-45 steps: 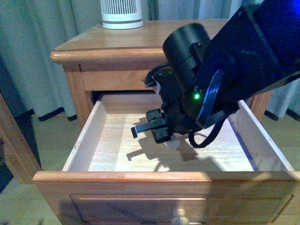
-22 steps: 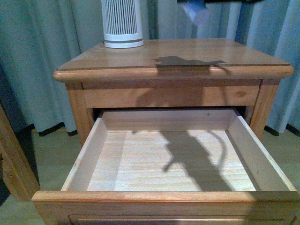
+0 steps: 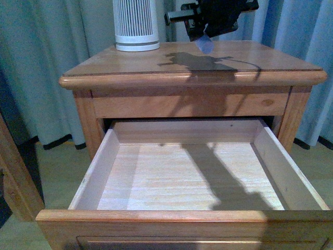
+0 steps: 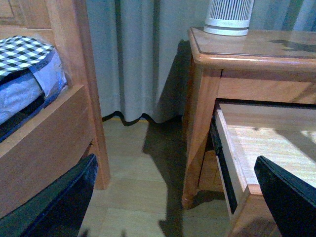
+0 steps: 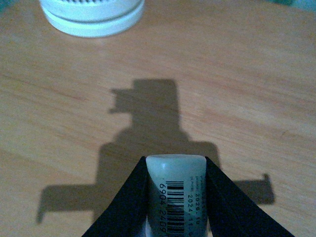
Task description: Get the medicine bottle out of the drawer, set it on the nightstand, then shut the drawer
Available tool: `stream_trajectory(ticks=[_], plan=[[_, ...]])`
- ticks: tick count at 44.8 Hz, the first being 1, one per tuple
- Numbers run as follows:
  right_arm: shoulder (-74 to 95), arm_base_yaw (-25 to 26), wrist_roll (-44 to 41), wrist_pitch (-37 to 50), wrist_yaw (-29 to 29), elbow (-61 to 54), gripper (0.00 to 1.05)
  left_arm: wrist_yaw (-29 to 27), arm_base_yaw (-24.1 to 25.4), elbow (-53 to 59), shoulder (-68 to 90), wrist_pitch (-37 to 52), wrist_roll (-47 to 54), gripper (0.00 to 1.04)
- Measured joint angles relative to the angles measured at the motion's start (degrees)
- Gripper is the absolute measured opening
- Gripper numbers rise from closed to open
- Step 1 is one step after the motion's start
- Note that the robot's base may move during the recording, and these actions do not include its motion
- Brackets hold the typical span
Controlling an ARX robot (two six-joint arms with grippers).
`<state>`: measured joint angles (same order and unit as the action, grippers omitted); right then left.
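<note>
**A:** 2 black fingers of the right gripper (image 5: 176, 197) pinch the medicine bottle (image 5: 174, 173), 1 on each side, its free end pointing at the wood.

**B:** Where does that put it?

**A:** Over the nightstand (image 3: 270, 57) top and clear of it. Its shadow (image 5: 143, 123) lies apart on the wood. The white ribbed appliance (image 3: 136, 26) stands near, toward the back.

**B:** What could spoil this?

**A:** Letting go from up here, I'd say. The bottle looks tilted in the front view, so it could land on its edge, tip and roll. From there it could go over the rounded lip and into the drawer (image 3: 93, 166) gaping below. A sideways drift risks a knock on the appliance.

**B:** And the other arm?

**A:** The left gripper (image 4: 175, 165) hangs low beside the nightstand, fingers spread wide, holding nothing.

**B:** Any writing?

**A:** 1 barcode (image 5: 174, 200) with "6904 2409" under it. Beside it are what look like dates, "2026.10" and "2024.11". No brand is readable.
</note>
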<state>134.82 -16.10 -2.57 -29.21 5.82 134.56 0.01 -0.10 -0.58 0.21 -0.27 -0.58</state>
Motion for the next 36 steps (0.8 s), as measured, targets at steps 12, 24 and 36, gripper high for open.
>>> stream_trajectory(ticks=[12, 24, 36], plan=[[11.1, -0.5, -2.1, -10.3, 2.4, 18.6, 0.28, 0.0, 0.0, 0.0, 0.0, 0.0, 0.0, 0.98], [14.1, -1.4, -4.3, -12.2, 2.5, 27.0, 0.44, 0.0, 0.0, 0.0, 0.0, 0.0, 0.0, 0.98], [-3.5, -0.5, -3.3, 6.3, -1.3, -2.5, 0.92, 0.0, 0.0, 0.0, 0.0, 0.0, 0.0, 0.98]])
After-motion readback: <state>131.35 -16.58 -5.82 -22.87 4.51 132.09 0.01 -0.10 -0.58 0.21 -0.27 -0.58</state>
